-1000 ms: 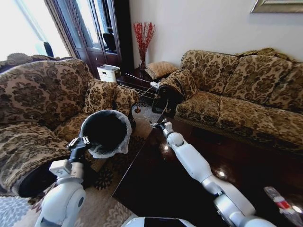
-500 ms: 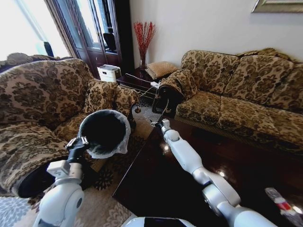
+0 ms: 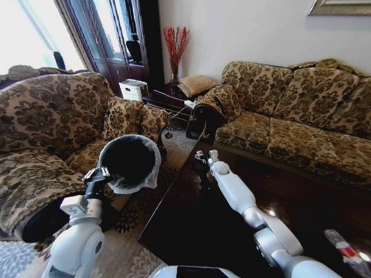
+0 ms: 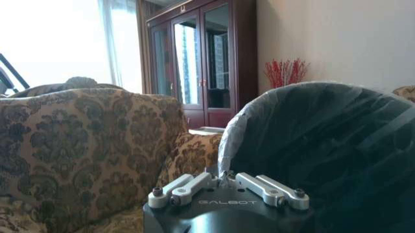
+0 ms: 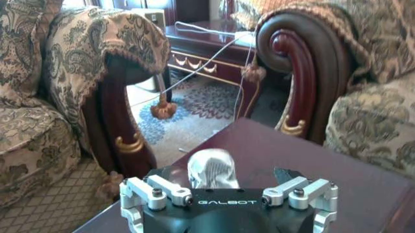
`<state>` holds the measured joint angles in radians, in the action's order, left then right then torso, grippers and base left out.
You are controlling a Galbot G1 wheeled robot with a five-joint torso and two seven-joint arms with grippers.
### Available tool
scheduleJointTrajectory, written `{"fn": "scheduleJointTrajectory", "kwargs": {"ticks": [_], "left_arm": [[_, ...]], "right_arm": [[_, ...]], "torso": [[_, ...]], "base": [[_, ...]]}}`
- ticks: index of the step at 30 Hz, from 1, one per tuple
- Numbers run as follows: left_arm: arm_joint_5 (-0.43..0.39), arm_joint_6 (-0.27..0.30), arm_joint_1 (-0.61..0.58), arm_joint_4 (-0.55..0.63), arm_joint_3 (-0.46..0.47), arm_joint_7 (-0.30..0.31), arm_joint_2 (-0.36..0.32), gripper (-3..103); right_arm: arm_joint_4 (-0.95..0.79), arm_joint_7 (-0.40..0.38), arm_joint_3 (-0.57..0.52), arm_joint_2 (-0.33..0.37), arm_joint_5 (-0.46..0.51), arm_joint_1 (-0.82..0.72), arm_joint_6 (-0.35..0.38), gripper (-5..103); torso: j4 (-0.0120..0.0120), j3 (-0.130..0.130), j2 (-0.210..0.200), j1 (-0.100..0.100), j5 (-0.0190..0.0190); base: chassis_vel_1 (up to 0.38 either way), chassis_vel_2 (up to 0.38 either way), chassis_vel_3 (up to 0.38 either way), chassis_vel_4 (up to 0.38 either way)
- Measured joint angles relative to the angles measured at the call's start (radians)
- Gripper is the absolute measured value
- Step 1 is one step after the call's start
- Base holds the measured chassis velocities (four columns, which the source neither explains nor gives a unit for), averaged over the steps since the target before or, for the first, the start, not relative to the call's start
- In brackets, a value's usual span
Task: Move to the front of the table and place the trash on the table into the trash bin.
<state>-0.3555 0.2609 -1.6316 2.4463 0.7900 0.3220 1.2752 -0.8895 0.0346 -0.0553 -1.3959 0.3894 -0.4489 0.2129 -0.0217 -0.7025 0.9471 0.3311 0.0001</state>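
Note:
The trash bin (image 3: 128,161), black with a white bag over its rim, hangs tilted beside the left sofa. My left gripper (image 3: 96,174) is shut on its rim (image 4: 224,160). My right gripper (image 3: 203,156) hovers low over the far left corner of the dark glossy table (image 3: 191,226). It is open, and a crumpled white tissue (image 5: 211,167) lies on the wood between its fingers. A clear bottle with a red band (image 3: 346,250) lies at the table's near right end.
Floral sofas stand on the left (image 3: 46,121) and behind the table (image 3: 290,110). A carved sofa arm (image 5: 298,73) and hanging cables (image 5: 243,73) are just past the table corner. A patterned rug (image 3: 124,255) covers the floor between bin and table.
My right gripper has shifted slightly right and lower over the table corner. The left arm and the bin have stayed put.

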Motion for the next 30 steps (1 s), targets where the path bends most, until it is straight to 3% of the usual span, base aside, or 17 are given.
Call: {"fn": "scheduleJointTrajectory", "kwargs": {"ticks": [10,21,30], "left_arm": [[-0.003,-0.003,0.003,-0.001,0.005,-0.001,-0.003,2],[-0.005,-0.004,0.003,0.004,0.003,-0.001,-0.005,2],[-0.006,-0.006,0.001,0.009,0.004,-0.001,-0.002,2]], "right_arm": [[0.112,0.039,-0.038,-0.065,-0.061,0.025,-0.051,100],[0.126,0.039,-0.049,-0.071,-0.105,0.013,-0.061,103],[0.122,0.044,-0.048,-0.069,-0.122,-0.001,-0.064,74]], "torso": [[-0.0002,0.0,0.0,0.0,-0.0002],[0.0,0.0,0.0,0.0,-0.0001],[0.0,0.0,0.0,0.0,-0.0001]], "base": [[0.0,0.0,0.0,0.0],[0.0,0.0,0.0,0.0],[0.0,0.0,0.0,0.0]]}}
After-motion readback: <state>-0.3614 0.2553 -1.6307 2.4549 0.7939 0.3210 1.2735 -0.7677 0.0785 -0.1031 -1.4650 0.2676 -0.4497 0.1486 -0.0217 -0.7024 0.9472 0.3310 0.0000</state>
